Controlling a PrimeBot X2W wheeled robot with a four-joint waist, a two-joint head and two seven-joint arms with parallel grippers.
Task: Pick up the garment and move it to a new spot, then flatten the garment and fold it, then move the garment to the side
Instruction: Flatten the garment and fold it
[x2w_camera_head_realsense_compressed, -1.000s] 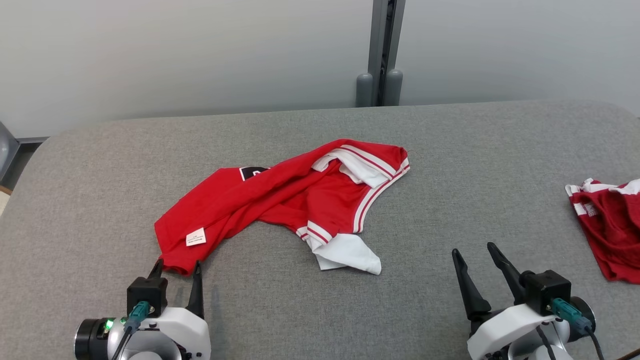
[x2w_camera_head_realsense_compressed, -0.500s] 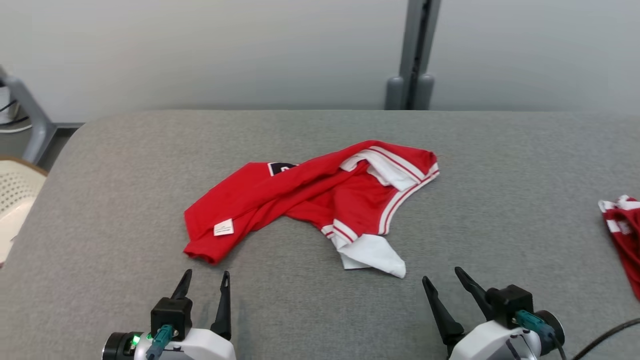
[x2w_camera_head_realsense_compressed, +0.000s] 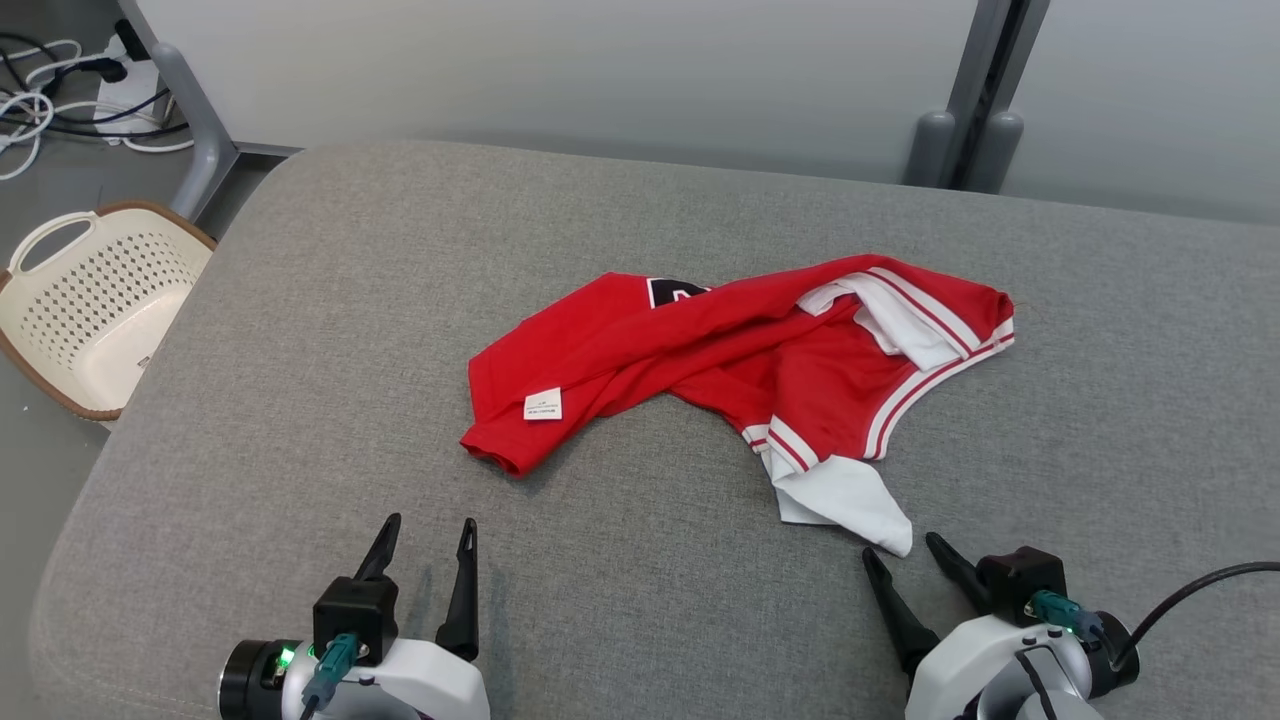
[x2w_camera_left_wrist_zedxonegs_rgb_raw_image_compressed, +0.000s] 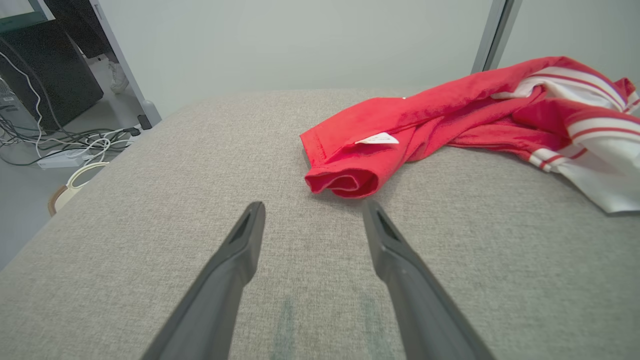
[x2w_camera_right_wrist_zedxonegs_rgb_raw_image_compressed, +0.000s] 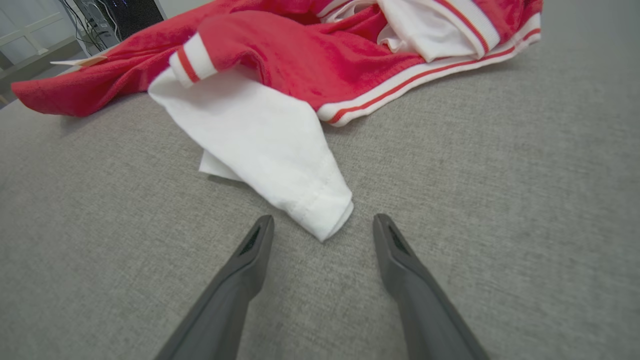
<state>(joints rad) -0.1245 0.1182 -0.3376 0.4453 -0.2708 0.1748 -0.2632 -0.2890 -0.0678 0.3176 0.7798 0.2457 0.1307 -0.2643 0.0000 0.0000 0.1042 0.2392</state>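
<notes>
Basket (x2w_camera_head_realsense_compressed: 100, 310) first, cream plastic with a brown rim, down on the floor off the table's side at about nine o'clock, and a tangle of cables (x2w_camera_head_realsense_compressed: 40, 85) on the floor further back at ten o'clock. From there the grey fabric-topped table (x2w_camera_head_realsense_compressed: 300, 300) runs across the rest of the scene.

At seven o'clock the left gripper (x2w_camera_head_realsense_compressed: 430, 522) sits low over the cloth top, its two dark fingers spread wide with nothing between them. They point at the nearest corner of the garment (x2w_camera_head_realsense_compressed: 740, 360), close to it but not touching. In the left wrist view that corner is a rolled red hem just beyond the right fingertip.

The garment is a red shirt with white striped trim. It lies crumpled near the middle of the table, stretched from roughly eight o'clock towards two o'clock. A small white label (x2w_camera_head_realsense_compressed: 543, 403) shows on its left end and a bit of black print (x2w_camera_head_realsense_compressed: 675, 292) peeks out at its far edge. Its white sleeve (x2w_camera_head_realsense_compressed: 850, 500) trails down towards five o'clock.

There the right gripper (x2w_camera_head_realsense_compressed: 900, 547) waits, jaws likewise wide apart and empty, and the sleeve's tip lies just ahead of the gap between its fingers.

Behind the table at one o'clock a grey post (x2w_camera_head_realsense_compressed: 975, 120) stands against the pale wall
</notes>
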